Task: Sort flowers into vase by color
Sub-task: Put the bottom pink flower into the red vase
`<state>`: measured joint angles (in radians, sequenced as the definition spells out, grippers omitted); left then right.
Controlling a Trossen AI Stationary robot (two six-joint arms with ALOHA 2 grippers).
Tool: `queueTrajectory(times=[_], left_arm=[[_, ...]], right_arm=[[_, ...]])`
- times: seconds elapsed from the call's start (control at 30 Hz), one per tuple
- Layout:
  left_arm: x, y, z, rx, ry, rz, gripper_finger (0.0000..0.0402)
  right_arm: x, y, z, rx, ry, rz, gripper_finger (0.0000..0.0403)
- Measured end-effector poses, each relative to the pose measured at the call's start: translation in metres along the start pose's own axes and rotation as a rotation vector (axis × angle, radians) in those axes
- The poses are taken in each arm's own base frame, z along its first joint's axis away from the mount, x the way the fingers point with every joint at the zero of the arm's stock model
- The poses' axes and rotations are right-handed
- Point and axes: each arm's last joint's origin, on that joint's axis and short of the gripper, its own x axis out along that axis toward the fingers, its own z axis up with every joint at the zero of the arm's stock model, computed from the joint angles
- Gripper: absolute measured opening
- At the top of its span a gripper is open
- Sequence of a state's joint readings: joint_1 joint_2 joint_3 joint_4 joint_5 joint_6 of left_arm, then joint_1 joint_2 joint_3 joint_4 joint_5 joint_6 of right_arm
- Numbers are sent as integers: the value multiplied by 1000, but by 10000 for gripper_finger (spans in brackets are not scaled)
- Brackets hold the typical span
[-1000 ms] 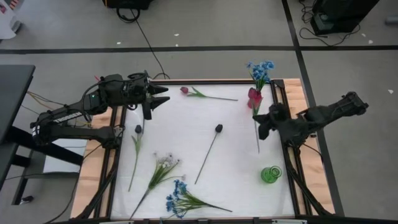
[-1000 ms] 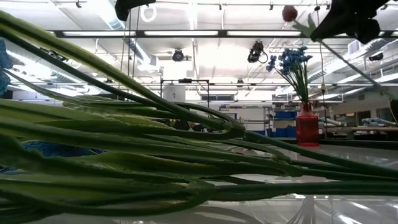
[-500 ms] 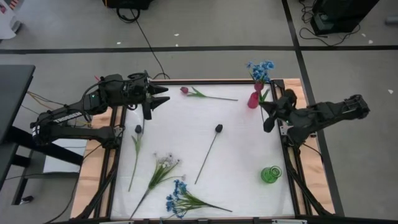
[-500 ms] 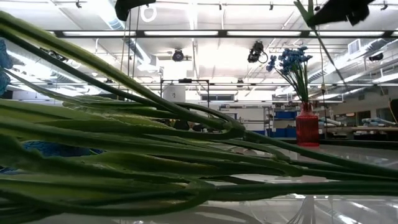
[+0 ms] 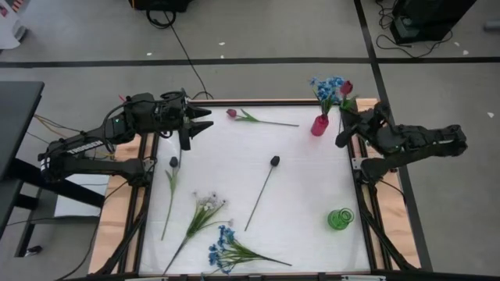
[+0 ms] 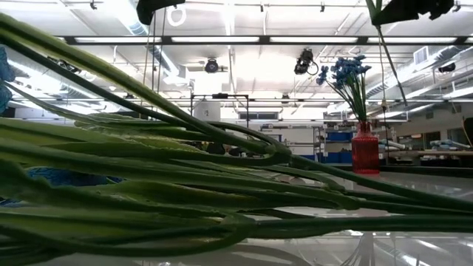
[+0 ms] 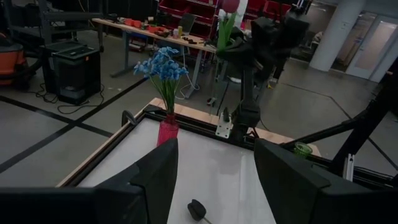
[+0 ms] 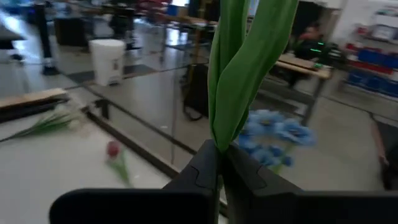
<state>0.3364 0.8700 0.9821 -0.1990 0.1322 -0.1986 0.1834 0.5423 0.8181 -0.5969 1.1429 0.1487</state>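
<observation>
1. Right gripper (image 5: 344, 125) is pinched on the green stem of a red-pink tulip-like flower (image 5: 346, 87), carried upright near the far right corner of the white table (image 5: 297, 179), just beside the small red vase (image 5: 319, 125) that already holds a bunch of blue flowers (image 5: 326, 86). In the right wrist view the fingers (image 8: 205, 168) clamp low on stem and leaves (image 8: 239, 74).
2. Risk: wrong vase. A red bud going in with blue breaks the colour sort, unless red bloom to red vase is the rule. The green glass vase (image 5: 340, 218) stands empty near the front right.
3. Risk: the long stem hangs below the grip and could snag the blue bunch or tip the narrow red vase.
4. Risk: thin stem, small pinch; it may swivel or slip, so the tip misses the vase mouth.
5. Left gripper (image 5: 197, 125) hovers spread and empty over the far left corner. Low collision risk while it stays.
6. On the table: another red-pink bud flower (image 5: 232, 114), two dark-bud stems (image 5: 274, 161) (image 5: 173, 162), white cluster (image 5: 207, 201), blue cluster (image 5: 224, 246).
</observation>
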Motion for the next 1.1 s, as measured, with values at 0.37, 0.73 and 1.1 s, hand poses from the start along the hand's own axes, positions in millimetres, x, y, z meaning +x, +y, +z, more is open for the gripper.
queueTrajectory(times=[0.37, 0.73, 1.1], left_arm=[[0, 0, 0, 0, 0, 0, 218], [0, 0, 0, 0, 0, 0, 218], [0, 0, 0, 0, 0, 0, 218]], right_arm=[[30, 22, -35, 33, -83, -49, 7], [57, 33, -54, -209, -226, -67, 5], [69, 18, -48, -156, -267, -159, 4]])
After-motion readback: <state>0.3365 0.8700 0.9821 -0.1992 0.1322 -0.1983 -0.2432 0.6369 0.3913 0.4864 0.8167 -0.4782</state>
